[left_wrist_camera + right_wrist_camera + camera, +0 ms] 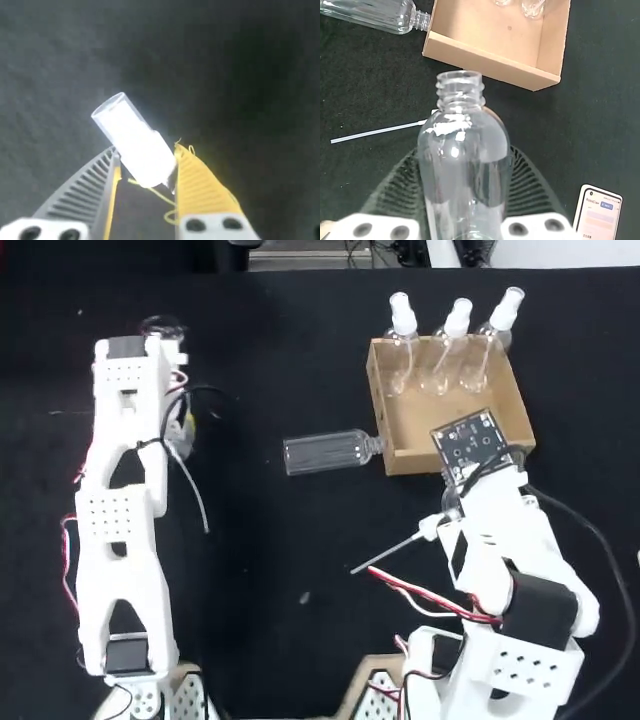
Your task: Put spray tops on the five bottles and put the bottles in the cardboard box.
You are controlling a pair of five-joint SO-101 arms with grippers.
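The left gripper (pixel 147 175) is closed to a narrow gap on the lower end of a white translucent plastic cylinder (pixel 131 135), smooth and flat-topped, which sticks out tilted beyond a grey ribbed finger and a yellow one above the matte black cloth table (pixel 240 60). The right gripper (pixel 465 165) is closed to a narrow gap behind a clear plastic bottle with an open threaded neck (pixel 462 115), its dark ribbed fingers showing past both rounded sides, near the brown cardboard box (pixel 415 425). In that shallow open box lie 3 clear bottles with white spray tops (pixel 447 355), side by side, the tops over the far wall. A second clear ribbed bottle (pixel 325 452) lies flat on the cloth, its capless neck just beside the box's side. A thin white tube (pixel 385 554) lies near the right gripper.
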